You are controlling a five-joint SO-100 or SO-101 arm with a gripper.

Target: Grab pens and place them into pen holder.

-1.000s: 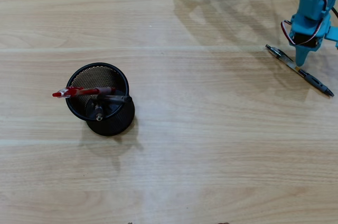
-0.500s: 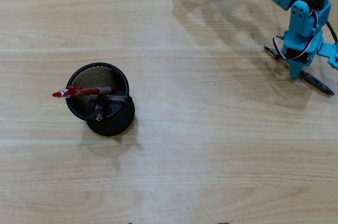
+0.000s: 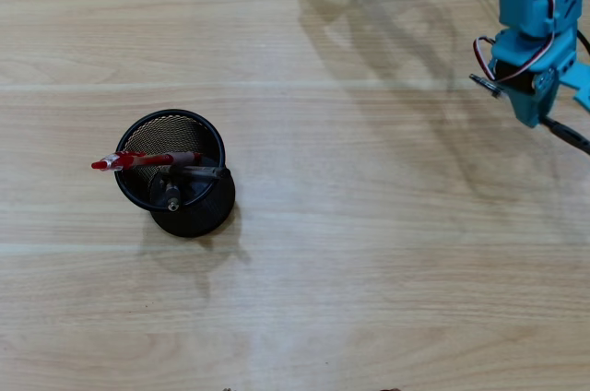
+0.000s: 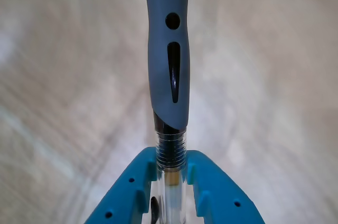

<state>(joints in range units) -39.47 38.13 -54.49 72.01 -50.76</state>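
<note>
At left in the overhead view, three pens [image 3: 161, 162] are already lodged in the round black wire-mesh pen holder [image 3: 198, 211]. At far right, the last black-and-clear pen with the grey rubbery grip [image 4: 168, 71] is clamped crosswise in the blue two-finger gripper [image 3: 527, 105]. Transport is judged the step in hand: a long carry left across the wooden table [image 3: 369, 253] to above the holder's rim is called for, then release.

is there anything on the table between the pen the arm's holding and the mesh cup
Nothing visible. In the overhead view the blue gripper is shut on a black-and-clear pen with a grey rubbery grip at far right, and only bare wooden table lies between it and the round black wire-mesh pen holder, which already holds other pens.
</note>
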